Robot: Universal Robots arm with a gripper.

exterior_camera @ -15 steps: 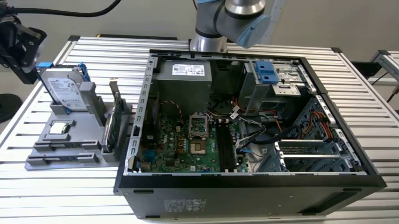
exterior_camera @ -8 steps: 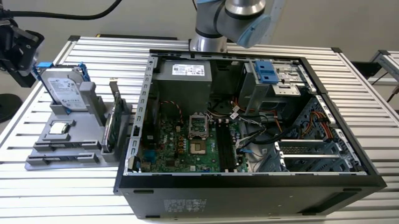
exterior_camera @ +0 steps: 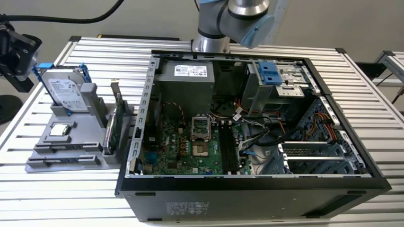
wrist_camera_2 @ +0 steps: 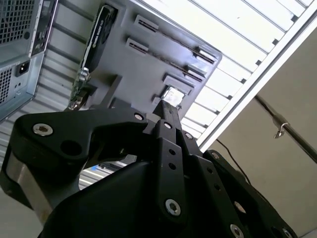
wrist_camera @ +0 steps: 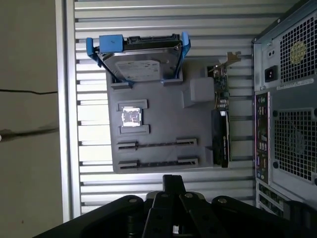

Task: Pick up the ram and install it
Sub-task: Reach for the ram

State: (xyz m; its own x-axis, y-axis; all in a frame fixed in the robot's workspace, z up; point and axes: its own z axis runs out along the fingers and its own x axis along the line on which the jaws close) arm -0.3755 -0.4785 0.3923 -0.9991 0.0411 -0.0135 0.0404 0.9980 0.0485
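Note:
My gripper (exterior_camera: 22, 83) hangs off the exterior view's left, beyond the table edge and apart from the grey parts holder (exterior_camera: 75, 156). In both wrist views its black fingers (wrist_camera_2: 167, 115) (wrist_camera: 173, 181) lie pressed together with nothing between them. The holder's two long narrow slots (wrist_camera: 157, 145) (wrist_camera_2: 171, 37) each hold a thin ram stick between their end clips. The ram is in view, standing on edge. On the motherboard the dark memory slots (exterior_camera: 227, 146) run lengthwise, and I cannot tell whether a stick sits in them.
The open computer case (exterior_camera: 252, 182) stands on the slatted table (exterior_camera: 38, 203). In the holder stand a silver hard drive in a blue frame (exterior_camera: 63, 90) (wrist_camera: 141, 62) and a green expansion card (exterior_camera: 113, 125) (wrist_camera: 220, 124); a square chip (exterior_camera: 60, 129) (wrist_camera: 132, 117) lies flat. The arm's base (exterior_camera: 211, 42) rises behind the case.

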